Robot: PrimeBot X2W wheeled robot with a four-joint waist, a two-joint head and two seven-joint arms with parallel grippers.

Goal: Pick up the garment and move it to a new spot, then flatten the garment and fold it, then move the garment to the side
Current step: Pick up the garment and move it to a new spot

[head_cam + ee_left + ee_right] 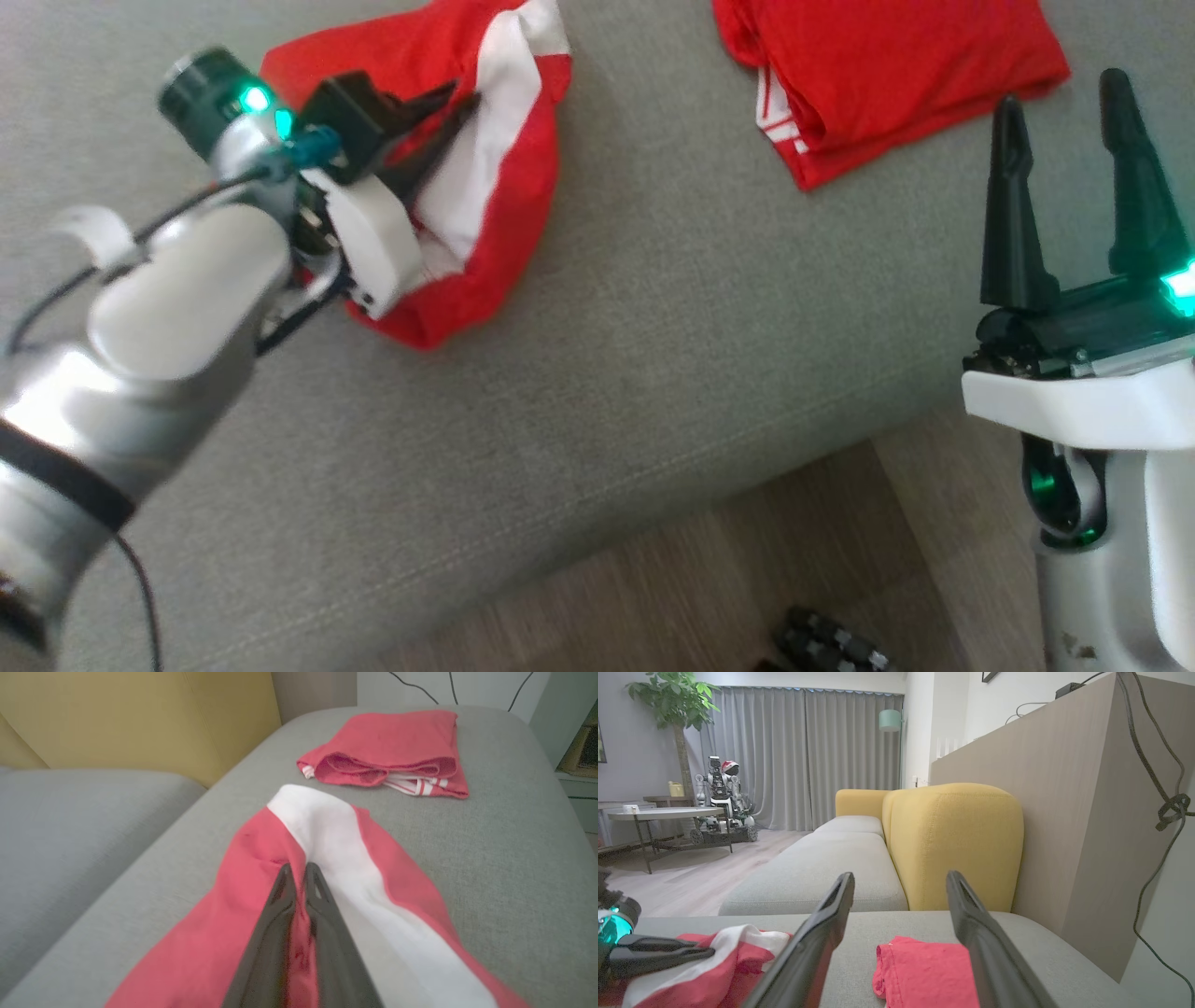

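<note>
The garment (504, 187) is a red piece with a broad white band, lying crumpled on the grey sofa cushion (653, 327). My left gripper (457, 103) is shut on a fold of it. In the left wrist view the two fingers (296, 868) pinch red cloth where it meets the white band (327, 826), and the rest of the cloth trails down onto the cushion. My right gripper (1061, 93) stands open at the right over the cushion's front edge, holding nothing. In the right wrist view its fingers (900, 877) are spread wide, with the garment (728, 952) and left gripper (712, 951) at lower left.
A second red garment (887, 65), folded, lies at the far right of the cushion (397, 751). A yellow backrest (957, 844) and a wooden partition (1064, 788) stand behind. Wooden floor (747, 579) runs in front, with a dark object (831, 644) on it.
</note>
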